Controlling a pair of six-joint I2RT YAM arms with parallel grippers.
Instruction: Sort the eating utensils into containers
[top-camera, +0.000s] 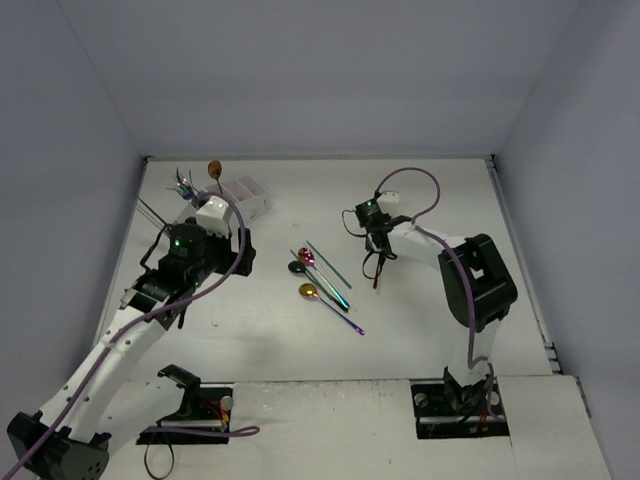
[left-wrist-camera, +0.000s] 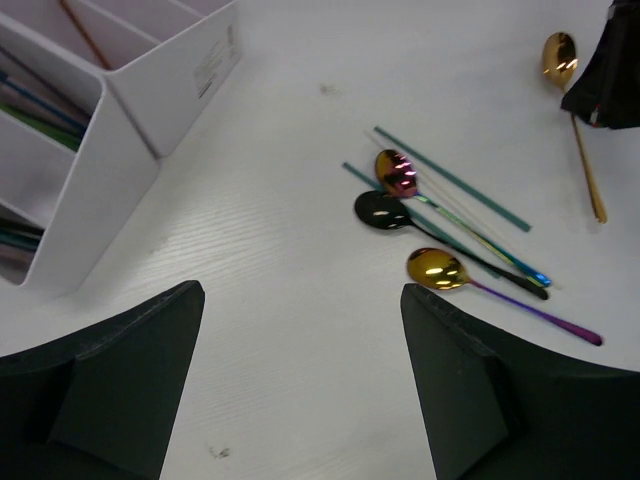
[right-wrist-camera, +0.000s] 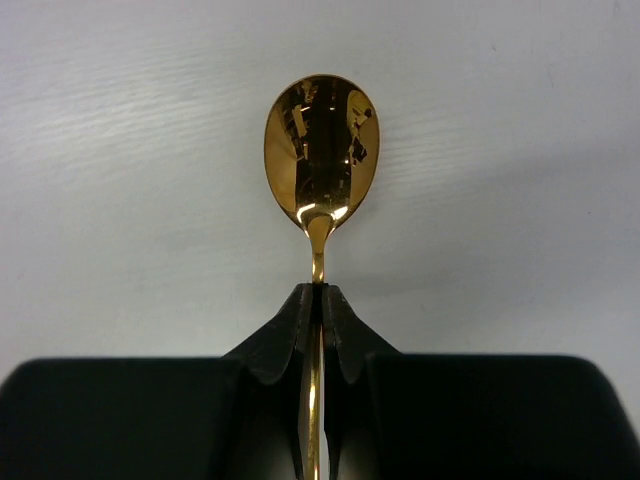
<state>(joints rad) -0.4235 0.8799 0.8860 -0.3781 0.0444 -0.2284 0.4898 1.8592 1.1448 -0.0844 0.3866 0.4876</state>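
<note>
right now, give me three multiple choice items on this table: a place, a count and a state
1. In the left wrist view, where is the white plastic compartment caddy? A upper left B lower right C centre
2. How many spoons lie loose by the thin teal sticks? A one B three C five
3. The right tool is A wide open B shut on the shiny gold metal spoon C shut on nothing
Answers: A, its walls fill that corner; B, a pink-bowled spoon, a glossy black spoon and a gold-bowled purple-handled spoon; B, both fingers pinch its handle.
</note>
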